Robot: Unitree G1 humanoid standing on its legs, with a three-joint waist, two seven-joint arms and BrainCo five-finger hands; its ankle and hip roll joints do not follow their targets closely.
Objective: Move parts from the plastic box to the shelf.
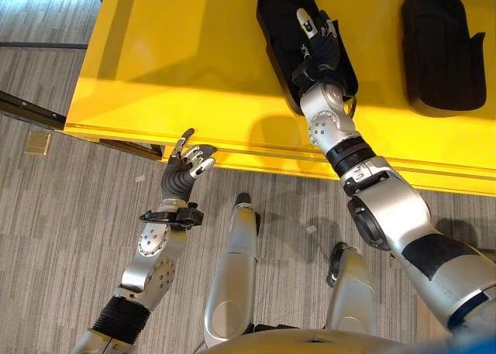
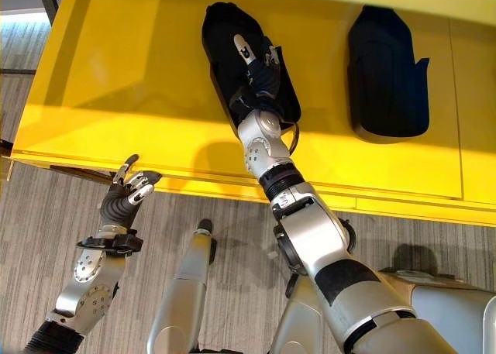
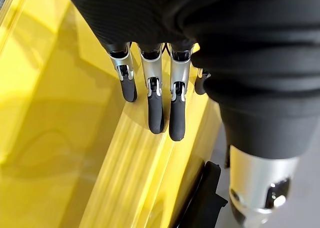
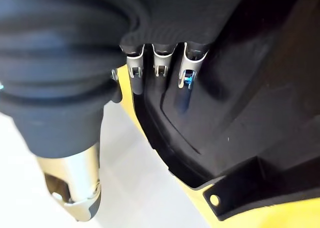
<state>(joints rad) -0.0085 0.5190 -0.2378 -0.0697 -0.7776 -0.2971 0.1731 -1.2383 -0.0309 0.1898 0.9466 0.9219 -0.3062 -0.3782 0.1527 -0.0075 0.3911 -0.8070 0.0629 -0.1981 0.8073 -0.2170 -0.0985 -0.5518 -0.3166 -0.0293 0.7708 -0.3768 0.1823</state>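
While my right hand (image 1: 316,40) lies on the black part (image 1: 280,29) on the yellow shelf (image 1: 155,60), its fingers are open and loose, not gripping it. A 2nd part (image 1: 442,52) rests on the shelf to the right, apart from it. My left hand (image 1: 188,164) hangs relaxed and empty at the shelf edge; if I pull the right one back w/o lifting it clear, the part may slide off, I think.

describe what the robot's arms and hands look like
Both arms are silver-grey metal with rounded joint housings and black ribbed bands. The left hand and right hand each have a dark ribbed cover over the back and wrist, and silver fingers ending in dark tips. The right arm has a black patch near its upper part.
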